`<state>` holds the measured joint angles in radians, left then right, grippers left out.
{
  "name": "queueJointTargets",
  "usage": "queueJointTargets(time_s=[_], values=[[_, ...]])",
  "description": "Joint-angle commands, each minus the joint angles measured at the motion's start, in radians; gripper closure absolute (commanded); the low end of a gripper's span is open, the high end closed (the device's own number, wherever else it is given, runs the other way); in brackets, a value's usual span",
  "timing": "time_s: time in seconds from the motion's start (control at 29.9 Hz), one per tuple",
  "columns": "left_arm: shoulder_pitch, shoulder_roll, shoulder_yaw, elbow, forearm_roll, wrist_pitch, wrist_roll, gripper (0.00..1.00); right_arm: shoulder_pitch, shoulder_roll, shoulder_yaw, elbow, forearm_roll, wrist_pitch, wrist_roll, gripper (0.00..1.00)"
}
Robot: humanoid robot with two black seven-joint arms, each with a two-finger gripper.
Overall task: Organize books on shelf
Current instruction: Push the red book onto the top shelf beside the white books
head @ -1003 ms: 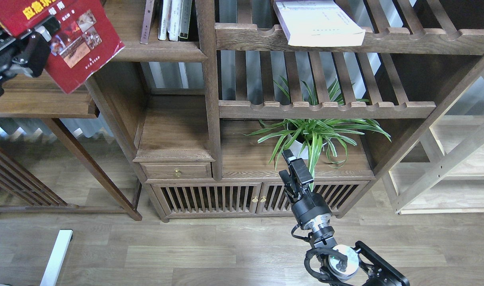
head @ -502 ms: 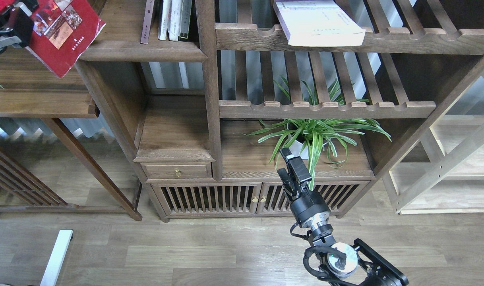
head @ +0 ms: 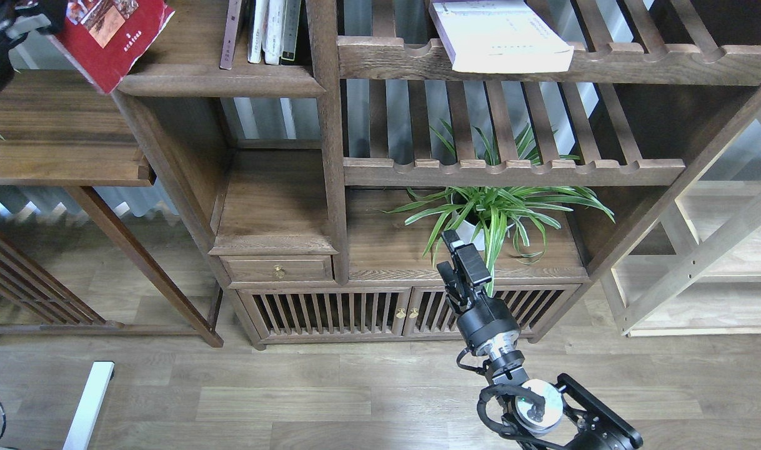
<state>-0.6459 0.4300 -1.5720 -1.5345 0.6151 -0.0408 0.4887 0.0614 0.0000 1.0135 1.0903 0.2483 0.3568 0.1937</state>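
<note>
Head view
Left gripper (head: 27, 15): at the top-left corner, largely cut off by the picture's edge; dark body with a pale part against the red book's upper left. Fingers cannot be told apart, but it clamps the book.
Red book (head: 112, 37): tilted, lower corner pointing down; it overlaps the left end of the shelf's front edge. A photo panel and small white characters show on the cover; the right edge is ragged.
Shelf (head: 221, 80): dark-brown board with a rounded moulded front edge, upper left of the bookcase.
Upright books (head: 265, 31): a few thin volumes standing on the shelf near its right end, against the vertical post; tops cut off.
White book (head: 499, 34): thick, lying flat on the upper slatted rack (head: 636, 65), its lower corner overhanging the scalloped front rail.
Right gripper (head: 450, 250): low centre, pointing up toward the bookcase, in front of the cabinet top's front edge; two dark fingers close together with only a narrow gap, nothing between them.
Plant (head: 493, 209): green striped leaves in a white pot, on the cabinet top under the lower slatted rack.
Side table (head: 62, 156): dark-wood surface at the left, below the red book.
</note>
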Motion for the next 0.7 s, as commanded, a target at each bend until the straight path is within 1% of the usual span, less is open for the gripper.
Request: queueJointTargets(time_s=[0.0, 0.13, 0.37, 0.67], values=[[-0.046, 0.001, 0.044, 0.023, 0.0, 0.025, 0.0, 0.96, -0.002, 0.0, 0.002, 0.002, 0.0, 0.007, 0.001, 0.01], [-0.096, 0.001, 0.087, 0.065, 0.0, 0.05, 0.0, 0.96, -0.002, 0.0, 0.002, 0.002, 0.0, 0.011, 0.001, 0.01], [-0.193, 0.001, 0.154, 0.151, 0.0, 0.062, 0.0, 0.96, -0.006, 0.0, 0.002, 0.003, 0.0, 0.022, 0.001, 0.01], [-0.376, -0.016, 0.273, 0.327, 0.0, 0.062, 0.0, 0.96, -0.012, 0.0, 0.005, 0.005, 0.002, 0.024, 0.003, 0.01]])
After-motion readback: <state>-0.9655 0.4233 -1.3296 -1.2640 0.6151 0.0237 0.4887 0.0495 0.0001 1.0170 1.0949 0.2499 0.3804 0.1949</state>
